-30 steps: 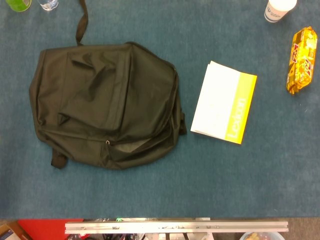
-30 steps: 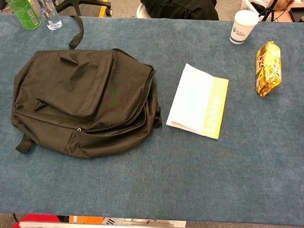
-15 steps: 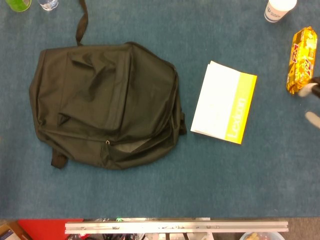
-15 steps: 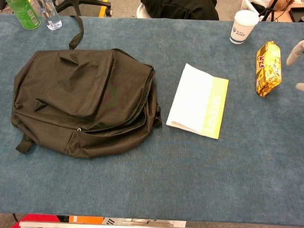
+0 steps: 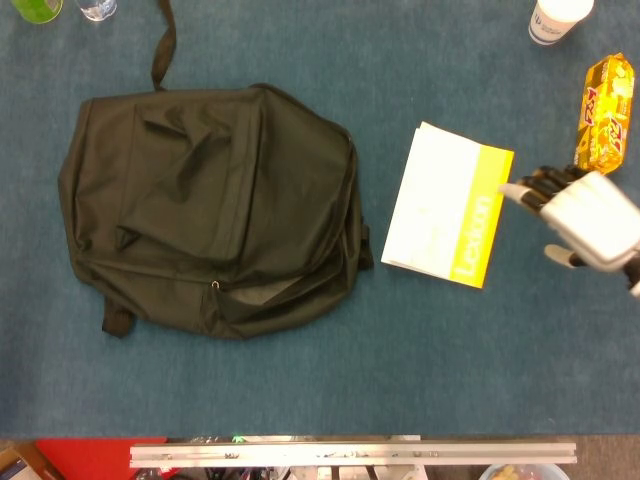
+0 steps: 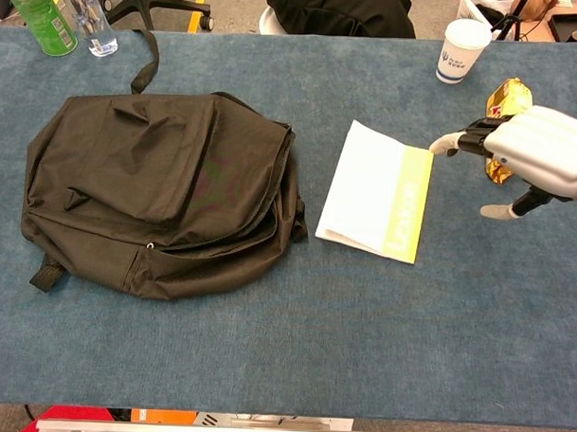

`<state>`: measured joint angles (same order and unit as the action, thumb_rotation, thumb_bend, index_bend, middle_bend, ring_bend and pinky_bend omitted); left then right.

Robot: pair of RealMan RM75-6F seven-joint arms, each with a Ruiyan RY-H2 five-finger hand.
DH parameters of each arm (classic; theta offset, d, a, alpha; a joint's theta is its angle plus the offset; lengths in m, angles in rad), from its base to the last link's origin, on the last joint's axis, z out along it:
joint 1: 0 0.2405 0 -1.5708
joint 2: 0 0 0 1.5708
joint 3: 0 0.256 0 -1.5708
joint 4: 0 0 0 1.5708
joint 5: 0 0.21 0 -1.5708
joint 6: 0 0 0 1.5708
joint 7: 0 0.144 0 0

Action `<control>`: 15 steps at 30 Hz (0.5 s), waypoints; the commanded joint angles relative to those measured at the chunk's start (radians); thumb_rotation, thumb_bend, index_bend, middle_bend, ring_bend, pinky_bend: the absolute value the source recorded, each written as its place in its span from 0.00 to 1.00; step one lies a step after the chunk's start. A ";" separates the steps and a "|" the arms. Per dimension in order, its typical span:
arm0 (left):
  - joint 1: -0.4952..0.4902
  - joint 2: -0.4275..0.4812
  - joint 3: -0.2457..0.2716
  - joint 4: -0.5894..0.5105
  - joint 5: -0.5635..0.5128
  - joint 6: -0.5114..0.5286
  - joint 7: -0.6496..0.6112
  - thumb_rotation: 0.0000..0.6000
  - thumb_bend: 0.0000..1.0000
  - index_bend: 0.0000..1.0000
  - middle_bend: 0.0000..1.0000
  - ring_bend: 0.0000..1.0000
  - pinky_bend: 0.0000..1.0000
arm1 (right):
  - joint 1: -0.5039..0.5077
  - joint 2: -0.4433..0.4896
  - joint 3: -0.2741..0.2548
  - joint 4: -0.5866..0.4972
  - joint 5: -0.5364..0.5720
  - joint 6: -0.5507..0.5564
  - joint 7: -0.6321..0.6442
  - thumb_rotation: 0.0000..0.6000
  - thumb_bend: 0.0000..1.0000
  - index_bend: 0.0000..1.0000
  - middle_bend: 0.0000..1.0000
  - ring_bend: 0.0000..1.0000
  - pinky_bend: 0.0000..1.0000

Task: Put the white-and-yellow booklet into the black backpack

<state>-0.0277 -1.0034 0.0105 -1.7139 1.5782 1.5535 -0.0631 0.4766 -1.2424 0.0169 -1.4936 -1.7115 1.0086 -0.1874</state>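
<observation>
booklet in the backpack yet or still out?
Still out. The booklet lies flat and closed on the table, just right of the black backpack. The right hand is open beside its yellow edge.

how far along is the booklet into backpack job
Nothing is finished yet. The white-and-yellow booklet lies flat on the table, to the right of the black backpack, outside it. In hand: the right hand is beside the booklet's yellow edge, fingers apart, holding nothing. Left: grip the booklet, carry it over and slide it into the backpack.
</observation>
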 commanded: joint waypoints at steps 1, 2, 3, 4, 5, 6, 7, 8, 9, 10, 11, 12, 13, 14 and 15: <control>0.005 -0.001 0.002 0.003 -0.002 0.003 -0.005 1.00 0.25 0.17 0.21 0.13 0.24 | 0.035 -0.050 -0.006 0.046 0.015 -0.047 -0.016 1.00 0.12 0.20 0.29 0.23 0.38; 0.005 0.000 0.003 0.004 -0.003 0.001 -0.006 1.00 0.25 0.17 0.21 0.13 0.24 | 0.043 -0.061 -0.007 0.058 0.019 -0.060 -0.018 1.00 0.12 0.19 0.28 0.22 0.37; 0.005 0.000 0.006 0.011 0.006 0.001 -0.010 1.00 0.26 0.17 0.21 0.13 0.24 | 0.054 -0.076 -0.007 0.072 0.025 -0.076 -0.024 1.00 0.12 0.17 0.27 0.21 0.37; 0.005 0.000 0.008 0.015 0.008 0.001 -0.014 1.00 0.26 0.17 0.21 0.13 0.24 | 0.061 -0.087 -0.007 0.081 0.029 -0.086 -0.027 1.00 0.12 0.16 0.26 0.20 0.36; 0.006 0.000 0.008 0.017 0.009 0.002 -0.017 1.00 0.26 0.17 0.21 0.13 0.24 | 0.069 -0.098 -0.006 0.089 0.034 -0.097 -0.030 1.00 0.12 0.15 0.25 0.19 0.35; 0.008 -0.001 0.009 0.019 0.010 0.005 -0.020 1.00 0.26 0.17 0.21 0.13 0.24 | 0.079 -0.111 -0.004 0.098 0.040 -0.109 -0.034 1.00 0.12 0.14 0.24 0.18 0.34; 0.009 -0.001 0.009 0.020 0.010 0.006 -0.022 1.00 0.25 0.17 0.21 0.13 0.24 | 0.086 -0.120 -0.003 0.104 0.044 -0.117 -0.037 1.00 0.12 0.13 0.24 0.17 0.33; 0.010 -0.002 0.009 0.021 0.011 0.008 -0.025 1.00 0.25 0.17 0.21 0.13 0.24 | 0.096 -0.130 -0.002 0.112 0.050 -0.128 -0.041 1.00 0.12 0.12 0.23 0.16 0.33; 0.011 -0.002 0.009 0.023 0.011 0.010 -0.026 1.00 0.26 0.17 0.21 0.13 0.24 | 0.103 -0.137 -0.001 0.117 0.053 -0.135 -0.044 1.00 0.12 0.11 0.22 0.16 0.32; 0.012 -0.003 0.009 0.023 0.011 0.011 -0.026 1.00 0.25 0.17 0.21 0.13 0.24 | 0.110 -0.144 -0.001 0.123 0.054 -0.142 -0.048 1.00 0.12 0.10 0.22 0.15 0.31; 0.013 -0.003 0.010 0.023 0.011 0.011 -0.025 1.00 0.25 0.17 0.21 0.13 0.24 | 0.116 -0.149 -0.002 0.128 0.055 -0.148 -0.052 1.00 0.12 0.09 0.21 0.15 0.31; 0.015 -0.003 0.010 0.023 0.009 0.011 -0.025 1.00 0.26 0.17 0.21 0.13 0.24 | 0.125 -0.156 -0.003 0.136 0.057 -0.157 -0.060 1.00 0.12 0.08 0.20 0.14 0.30; 0.015 -0.003 0.010 0.024 0.008 0.011 -0.026 1.00 0.26 0.17 0.21 0.13 0.24 | 0.132 -0.162 -0.004 0.142 0.057 -0.164 -0.066 1.00 0.12 0.07 0.20 0.13 0.29; 0.016 -0.003 0.011 0.024 0.008 0.011 -0.027 1.00 0.26 0.17 0.21 0.13 0.24 | 0.139 -0.166 -0.005 0.148 0.059 -0.171 -0.072 1.00 0.12 0.06 0.19 0.12 0.28; 0.017 -0.003 0.011 0.025 0.008 0.011 -0.027 1.00 0.26 0.17 0.21 0.13 0.24 | 0.145 -0.171 -0.005 0.152 0.062 -0.179 -0.077 1.00 0.12 0.05 0.18 0.11 0.27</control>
<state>-0.0107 -1.0068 0.0214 -1.6890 1.5859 1.5649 -0.0899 0.6158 -1.4075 0.0128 -1.3458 -1.6531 0.8361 -0.2585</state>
